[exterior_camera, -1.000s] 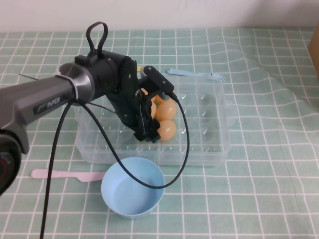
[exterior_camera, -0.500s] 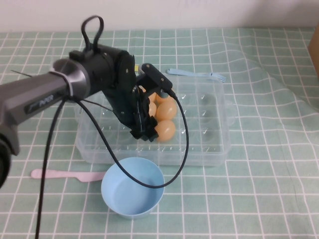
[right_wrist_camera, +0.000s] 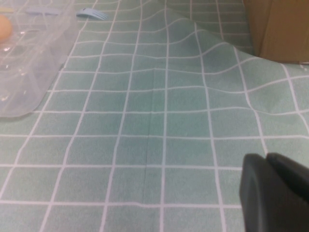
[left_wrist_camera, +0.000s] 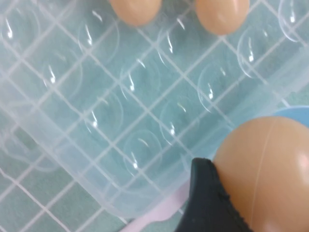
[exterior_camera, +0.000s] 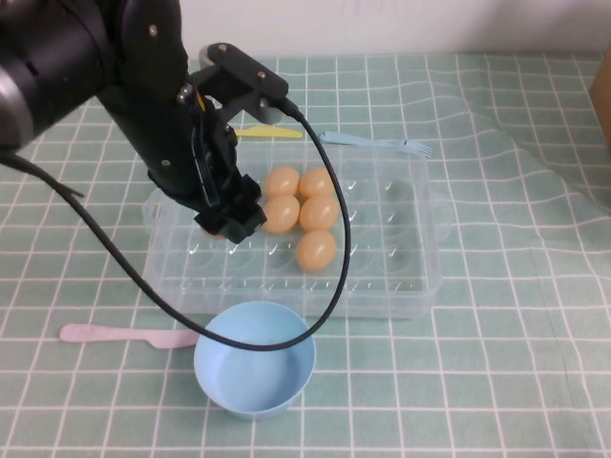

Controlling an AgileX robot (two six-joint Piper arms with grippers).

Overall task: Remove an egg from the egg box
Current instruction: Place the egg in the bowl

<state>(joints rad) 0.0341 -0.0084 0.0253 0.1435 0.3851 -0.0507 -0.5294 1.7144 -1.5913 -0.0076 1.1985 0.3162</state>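
The egg [left_wrist_camera: 270, 174] is clamped in the left gripper [exterior_camera: 229, 221], raised above the left part of the egg box [exterior_camera: 401, 277], which sits mid-worktop and holds five more eggs [exterior_camera: 300, 214] in cups near its centre and far side. A blue bowl [exterior_camera: 255, 360] stands just beside the box's near wall, a pink knife [exterior_camera: 115, 335] lies to the bowl's left, and a blue fork [exterior_camera: 377, 142] and a yellow utensil [exterior_camera: 269, 133] lie beyond the box's far edge. The right gripper [right_wrist_camera: 275, 193] hangs low over bare checked cloth [right_wrist_camera: 159, 121] toward the worktop's right side, clear of the box; its fingers are together.
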